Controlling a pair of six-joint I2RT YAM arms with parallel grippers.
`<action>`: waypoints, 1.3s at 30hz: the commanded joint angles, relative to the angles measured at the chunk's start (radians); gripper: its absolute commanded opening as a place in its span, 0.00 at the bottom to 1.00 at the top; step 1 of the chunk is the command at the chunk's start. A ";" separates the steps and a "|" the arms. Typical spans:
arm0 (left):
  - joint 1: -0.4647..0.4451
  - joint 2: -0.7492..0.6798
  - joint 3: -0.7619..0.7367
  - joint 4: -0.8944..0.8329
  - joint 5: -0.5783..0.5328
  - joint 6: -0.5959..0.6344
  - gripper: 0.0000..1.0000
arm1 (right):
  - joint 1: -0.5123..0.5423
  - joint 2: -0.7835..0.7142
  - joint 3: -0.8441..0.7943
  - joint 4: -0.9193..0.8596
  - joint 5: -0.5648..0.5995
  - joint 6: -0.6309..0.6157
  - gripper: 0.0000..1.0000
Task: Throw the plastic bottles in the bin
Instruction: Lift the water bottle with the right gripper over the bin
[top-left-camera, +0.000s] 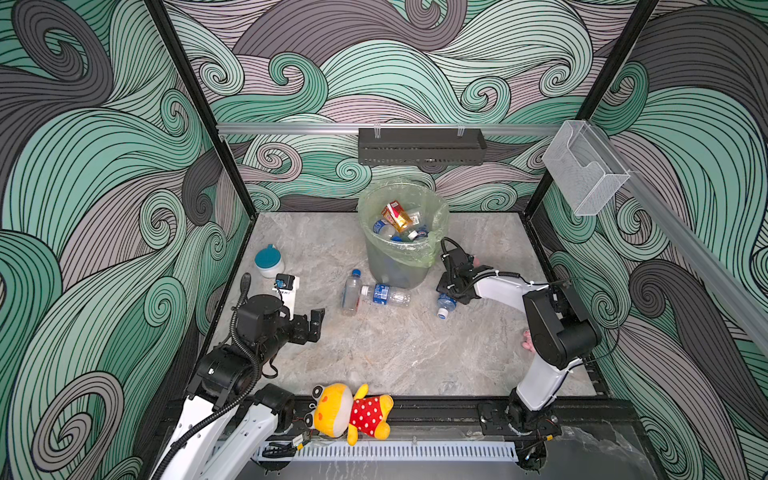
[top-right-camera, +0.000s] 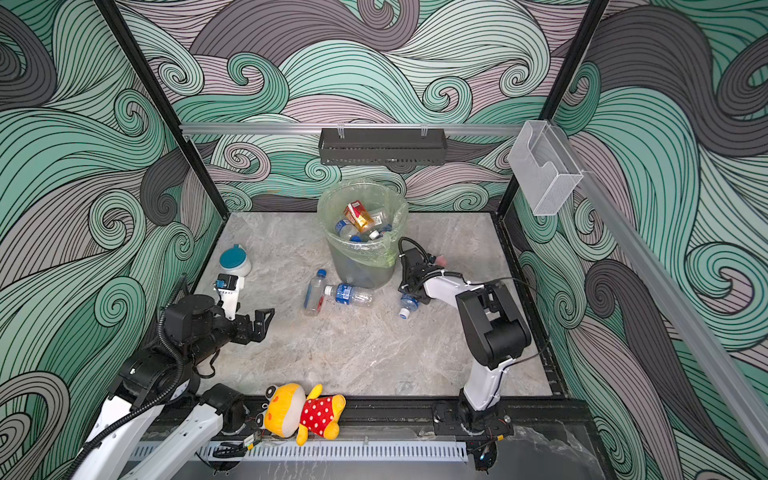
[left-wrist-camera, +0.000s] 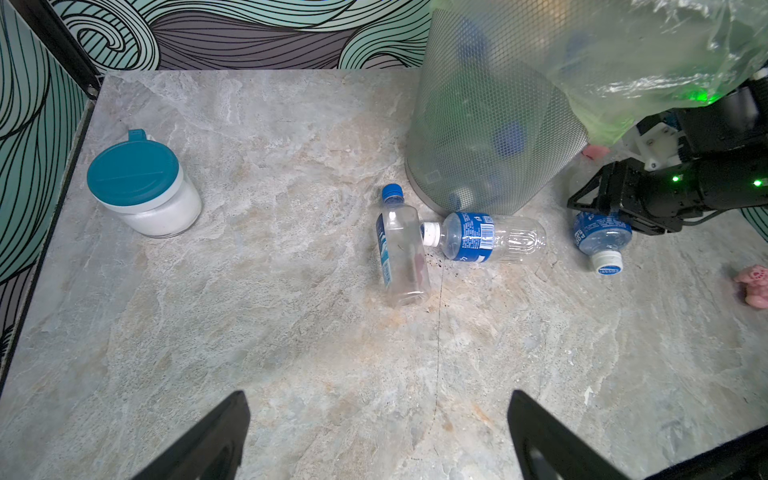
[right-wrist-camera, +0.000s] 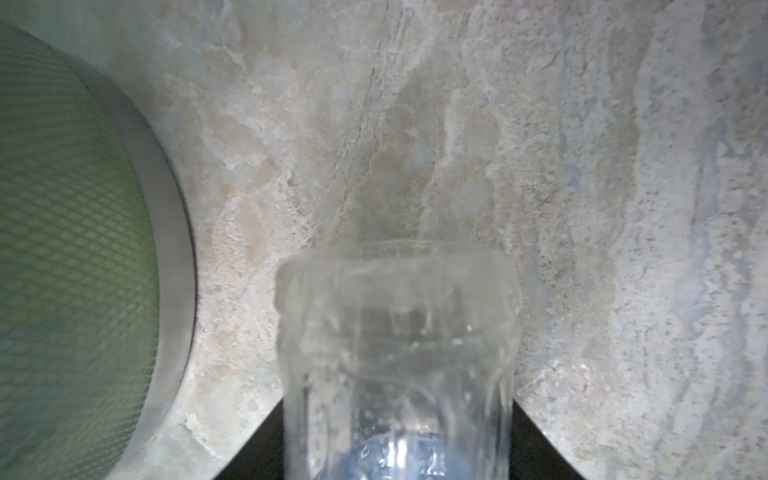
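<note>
Bottles (top-left-camera: 379, 227) are lying in the round grey bag-lined bin (top-left-camera: 395, 276). Three clear blue-label bottles (top-left-camera: 384, 294) are waiting outside: right tool (top-left-camera: 451, 293) is squeezing the short bottle (top-left-camera: 445, 306), left tool (left-wrist-camera: 378, 405) is gaping wide.

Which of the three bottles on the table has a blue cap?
The flat-sided bottle, leftmost in both top views. The round middle bottle and the rightmost bottle both have white caps.
</note>
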 joint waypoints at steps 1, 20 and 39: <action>0.006 0.009 0.029 -0.003 0.008 0.010 0.99 | -0.006 -0.038 -0.003 -0.072 0.042 -0.070 0.59; 0.007 0.022 0.003 0.009 -0.180 -0.046 0.99 | -0.006 -0.384 -0.016 -0.196 -0.074 -0.355 0.51; 0.008 0.091 0.004 0.104 -0.137 -0.048 0.99 | -0.006 -0.812 0.007 -0.382 -0.234 -0.390 0.50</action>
